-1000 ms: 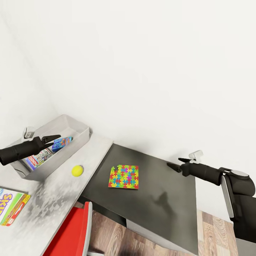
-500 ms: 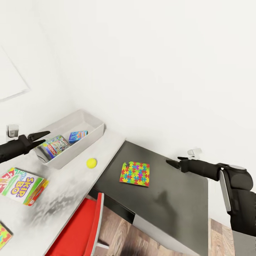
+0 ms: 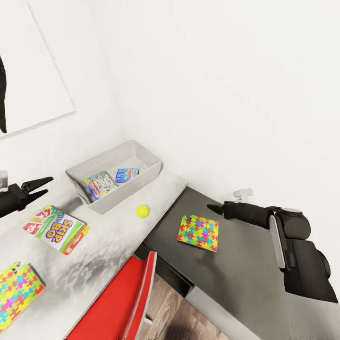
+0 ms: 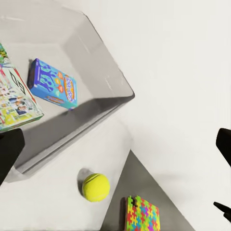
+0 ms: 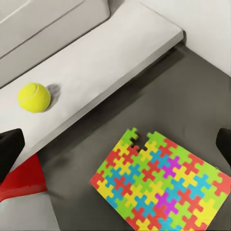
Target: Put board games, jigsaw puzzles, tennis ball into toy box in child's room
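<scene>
Two board games are seen inside the toy box [image 3: 146, 163] on the desk [image 3: 111, 233], with four toys outside it.

Three board games are counted: a green-white one [image 3: 100, 184] and a smaller blue one [image 3: 126, 174] lying in the toy box, and the SKIP BO box [image 3: 56, 229] flat on the desk at 7 o'clock of it. Two jigsaw puzzles are counted: one [image 3: 199, 232] on the lower dark corner section, the other [image 3: 16, 289] at the desk's near edge. One tennis ball [image 3: 142, 211] rests at 5 o'clock of the toy box, just beside it. The left tool [image 3: 41, 187] is parted moderately and holds nothing. The right tool [image 3: 213, 208] hovers at 1 o'clock of the first puzzle, its fingers spread in the right wrist view, nothing between them.
</scene>
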You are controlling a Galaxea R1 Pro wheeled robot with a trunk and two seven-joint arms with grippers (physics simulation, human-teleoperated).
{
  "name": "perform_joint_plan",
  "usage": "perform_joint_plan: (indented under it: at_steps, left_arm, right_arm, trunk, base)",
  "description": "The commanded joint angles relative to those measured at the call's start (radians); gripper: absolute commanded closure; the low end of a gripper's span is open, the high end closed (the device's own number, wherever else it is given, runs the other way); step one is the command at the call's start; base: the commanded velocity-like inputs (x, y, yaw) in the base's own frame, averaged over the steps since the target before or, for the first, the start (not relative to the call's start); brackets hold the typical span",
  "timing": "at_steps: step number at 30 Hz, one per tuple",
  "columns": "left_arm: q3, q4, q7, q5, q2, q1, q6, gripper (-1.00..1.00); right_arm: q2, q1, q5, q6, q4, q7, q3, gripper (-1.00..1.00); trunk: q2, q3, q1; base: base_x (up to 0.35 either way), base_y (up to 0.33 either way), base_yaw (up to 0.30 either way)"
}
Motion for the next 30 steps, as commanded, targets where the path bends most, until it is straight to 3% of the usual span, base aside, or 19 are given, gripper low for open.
perform_joint_plan:
  at_steps: [1, 2, 4, 5, 7, 8, 10, 11, 14, 20, 25, 30]
  left_arm:
    - [0.004, -0.003, -0.011, -0.01, 0.0, 0.001, 0.004, -1.0]
    - [0.006, -0.008, -0.011, -0.01, 0.0, 0.004, 0.004, -1.0]
    - [0.008, -0.011, -0.011, -0.01, 0.0, 0.007, 0.004, -1.0]
    - [0.009, -0.018, -0.011, -0.009, -0.002, 0.024, 0.004, -1.0]
    - [0.01, -0.027, -0.011, -0.009, -0.002, 0.051, 0.004, -1.0]
    - [0.047, -0.038, -0.012, -0.008, -0.002, 0.112, 0.004, -1.0]
    - [0.084, -0.04, -0.014, 0.0, -0.002, 0.142, 0.004, -1.0]
    - [0.125, -0.042, -0.014, 0.05, 0.012, 0.186, 0.004, -1.0]
    - [0.132, -0.042, -0.015, 0.062, 0.023, 0.196, 0.004, -1.0]
    - [0.133, -0.042, -0.015, 0.073, 0.034, 0.207, 0.004, -1.0]
    - [0.127, -0.042, -0.013, 0.074, 0.035, 0.21, 0.004, -1.0]
    - [0.128, -0.041, -0.01, 0.077, 0.033, 0.211, 0.004, -1.0]
  right_arm:
    - [0.019, -0.003, 0.009, 0.003, -0.001, -0.035, 0.012, -1.0]
    - [0.039, -0.004, 0.01, 0.0, -0.001, -0.08, 0.032, -1.0]
    - [0.055, -0.005, 0.009, -0.004, -0.001, -0.122, 0.055, -1.0]
    - [0.075, -0.009, 0.008, -0.011, -0.002, -0.185, 0.103, -1.0]
    - [0.079, -0.02, 0.007, -0.013, -0.002, -0.198, 0.119, -1.0]
    - [0.085, -0.027, 0.007, -0.014, -0.002, -0.207, 0.153, -1.0]
    - [0.089, -0.028, 0.007, -0.014, -0.002, -0.212, 0.189, -1.0]
    - [0.094, -0.028, 0.009, -0.015, 0.001, -0.231, 0.23, -1.0]
    - [0.097, -0.028, 0.008, -0.019, 0.003, -0.241, 0.24, -1.0]
    - [0.103, -0.027, 0.011, -0.133, 0.01, -0.252, 0.248, -1.0]
    - [0.103, -0.032, 0.01, -0.159, 0.018, -0.263, 0.243, -1.0]
    - [0.116, -0.05, 0.008, -0.169, 0.038, -0.323, 0.244, -1.0]
  trunk:
    - [-0.002, -0.002, 0.0]
    - [-0.002, -0.003, 0.0]
    - [-0.002, -0.005, 0.0]
    - [-0.002, -0.007, 0.0]
    - [-0.002, -0.009, 0.0]
    - [-0.002, -0.011, 0.0]
    - [-0.002, -0.013, 0.0]
    - [-0.002, -0.014, 0.0]
    - [-0.002, -0.018, 0.0]
    - [-0.002, -0.025, 0.0]
    - [-0.002, -0.031, 0.0]
    - [-0.002, -0.037, 0.0]
  base:
    - [0.0, 0.0, 0.257]
    - [0.0, 0.0, 0.24]
    - [0.0, 0.0, 0.225]
    - [0.0, 0.0, 0.188]
    - [0.0, 0.0, 0.183]
    - [0.0, 0.0, 0.181]
    - [0.0, 0.0, 0.189]
    - [0.0, 0.0, 0.209]
    - [0.0, 0.0, 0.211]
    - [0.0, 0.0, 0.215]
    - [0.0, 0.0, 0.217]
    - [0.0, 0.0, 0.217]
